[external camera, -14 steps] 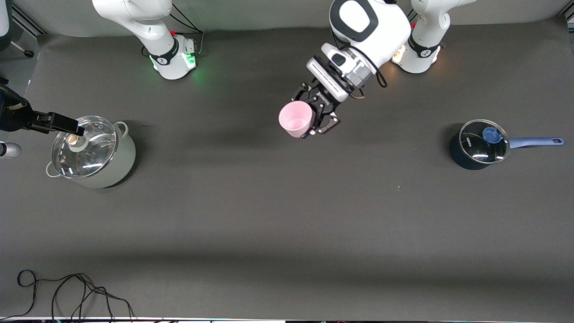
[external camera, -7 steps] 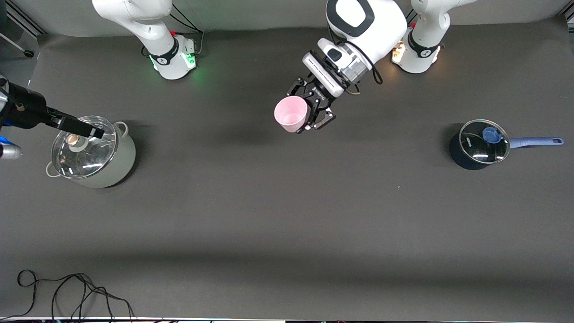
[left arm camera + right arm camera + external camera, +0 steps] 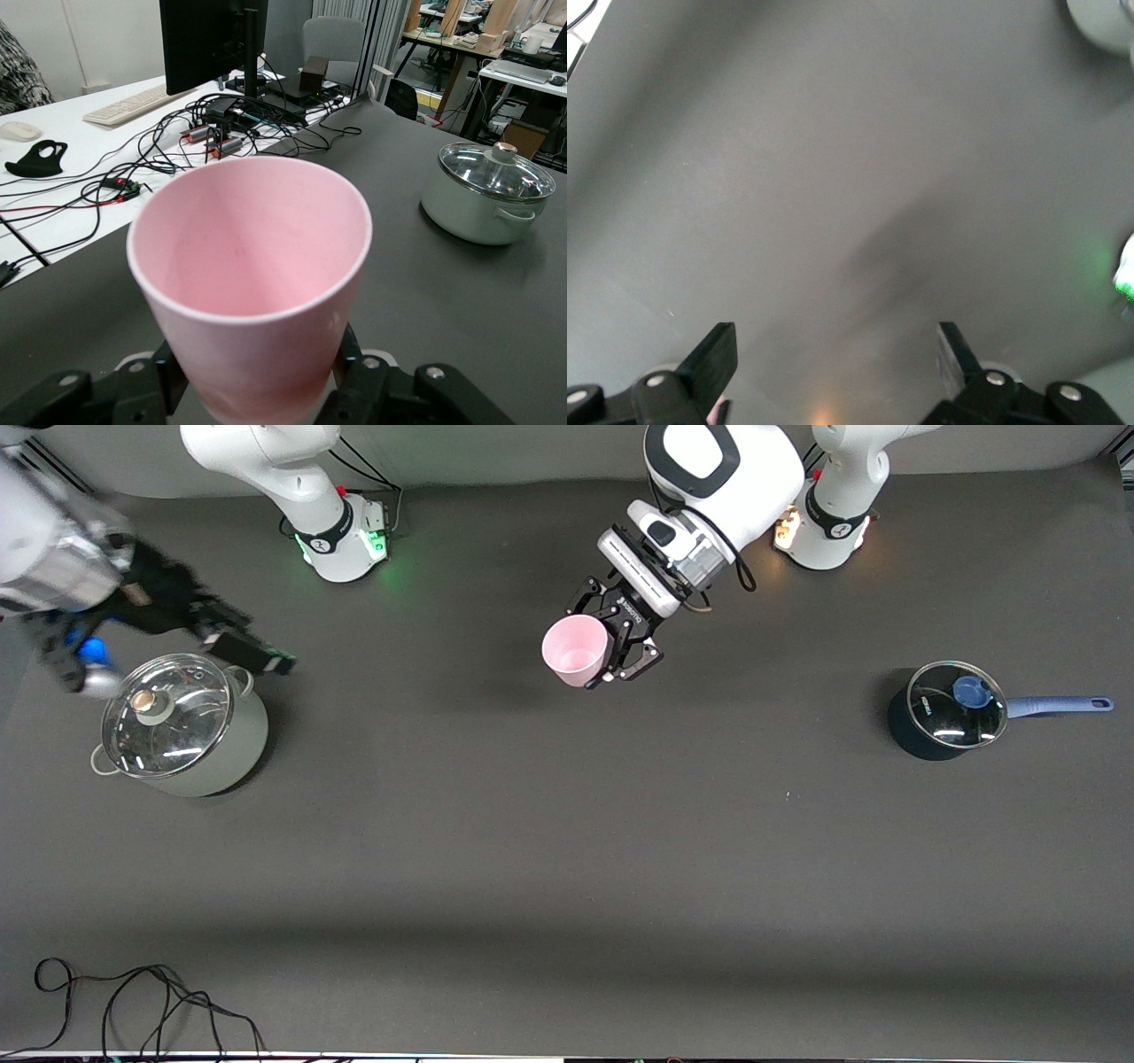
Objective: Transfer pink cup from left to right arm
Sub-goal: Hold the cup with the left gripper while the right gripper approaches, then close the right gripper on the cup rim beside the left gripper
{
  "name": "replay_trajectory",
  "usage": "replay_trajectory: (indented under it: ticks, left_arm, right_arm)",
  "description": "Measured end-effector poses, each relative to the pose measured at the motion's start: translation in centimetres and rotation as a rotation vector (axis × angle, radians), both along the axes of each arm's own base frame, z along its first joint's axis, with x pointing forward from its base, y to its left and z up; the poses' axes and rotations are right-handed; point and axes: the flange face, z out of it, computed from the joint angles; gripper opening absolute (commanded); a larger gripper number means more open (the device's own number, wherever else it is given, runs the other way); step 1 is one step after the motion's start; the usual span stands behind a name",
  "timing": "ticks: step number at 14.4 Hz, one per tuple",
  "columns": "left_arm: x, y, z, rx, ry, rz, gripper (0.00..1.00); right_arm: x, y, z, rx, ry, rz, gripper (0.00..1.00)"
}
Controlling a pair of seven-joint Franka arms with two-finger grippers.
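The pink cup (image 3: 577, 652) hangs in the air over the middle of the table, toward the robots' bases, with its mouth tipped up. My left gripper (image 3: 606, 654) is shut on its lower part. In the left wrist view the cup (image 3: 252, 283) fills the middle, with black fingers (image 3: 168, 381) pressed on both sides of its base and the left gripper (image 3: 257, 394) under it. My right gripper (image 3: 252, 652) is in the air beside the pale green pot, blurred by motion. In the right wrist view the right gripper (image 3: 835, 354) stands open over bare table mat with nothing between its fingers.
A pale green pot (image 3: 182, 726) with a glass lid stands at the right arm's end of the table and also shows as the pot (image 3: 487, 195) in the left wrist view. A dark blue saucepan (image 3: 948, 710) with a lid stands at the left arm's end. Loose black cable (image 3: 133, 1001) lies by the front edge.
My right gripper has swung off the pot's lid toward the table's middle and the robots' bases. My left gripper drew the cup slightly toward the bases, then held still.
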Motion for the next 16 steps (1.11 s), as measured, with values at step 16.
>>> replay_trajectory:
  ticks: [16]
  left_arm:
    - [0.3, 0.0, 0.4, -0.015, 0.006, 0.013, 0.24]
  right_arm:
    - [-3.8, 22.5, -1.5, 0.071, 0.034, -0.474, 1.0]
